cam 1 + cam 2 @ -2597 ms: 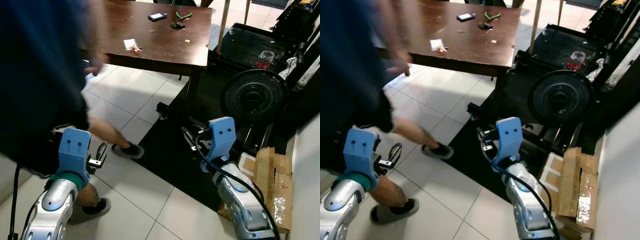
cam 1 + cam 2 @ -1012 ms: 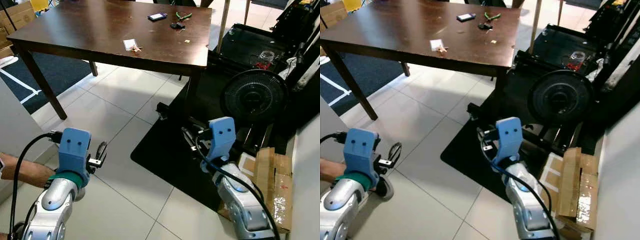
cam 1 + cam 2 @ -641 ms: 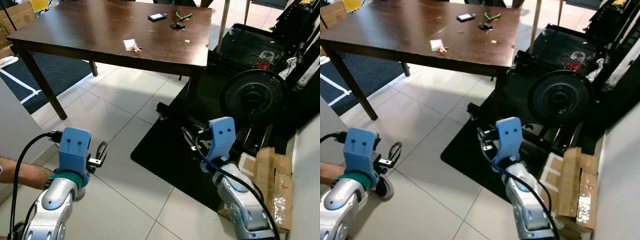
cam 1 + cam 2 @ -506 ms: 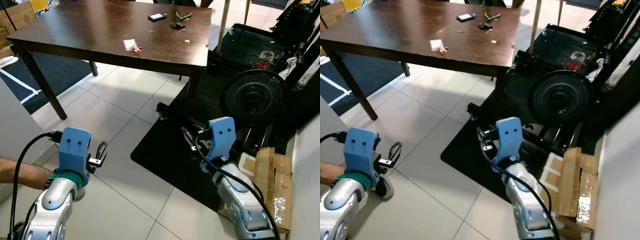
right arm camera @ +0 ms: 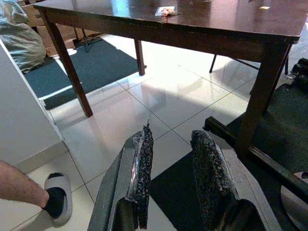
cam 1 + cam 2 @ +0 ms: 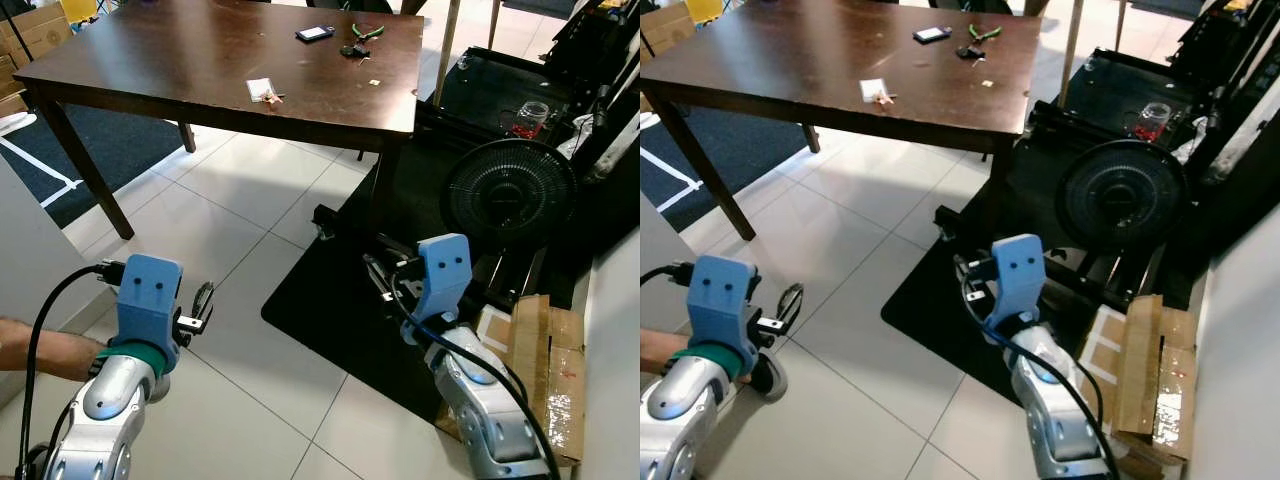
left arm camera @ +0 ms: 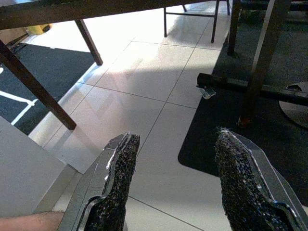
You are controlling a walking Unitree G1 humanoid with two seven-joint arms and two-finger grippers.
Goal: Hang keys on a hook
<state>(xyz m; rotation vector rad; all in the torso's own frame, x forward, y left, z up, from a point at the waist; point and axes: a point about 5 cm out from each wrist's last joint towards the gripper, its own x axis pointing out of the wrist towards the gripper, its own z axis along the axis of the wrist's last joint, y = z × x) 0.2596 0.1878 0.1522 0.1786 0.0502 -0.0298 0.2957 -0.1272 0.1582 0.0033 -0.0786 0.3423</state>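
A dark bunch that looks like the keys (image 6: 352,50) lies at the far side of the brown wooden table (image 6: 150,70), between a phone (image 6: 315,33) and green-handled pliers (image 6: 367,31). My left gripper (image 6: 203,300) is held high over the white floor tiles, well short of the table. In the left wrist view its fingers (image 7: 120,159) stand wide apart and hold nothing. My right gripper (image 6: 378,278) hovers over the black mat (image 6: 330,310). Its fingers (image 5: 144,144) are parted in the right wrist view, with nothing between them.
A black fan (image 6: 508,195) stands on the floor at the right, and a dark cart with a glass (image 6: 530,115) is behind it. Cardboard (image 6: 545,360) lies by my right arm. A person's leg (image 6: 40,352) and sandalled foot (image 5: 57,204) are at the left, beside a white wall (image 6: 25,260).
The person who crossed in front of me has moved off to the left, so the table is in full view. Both arms have held still.
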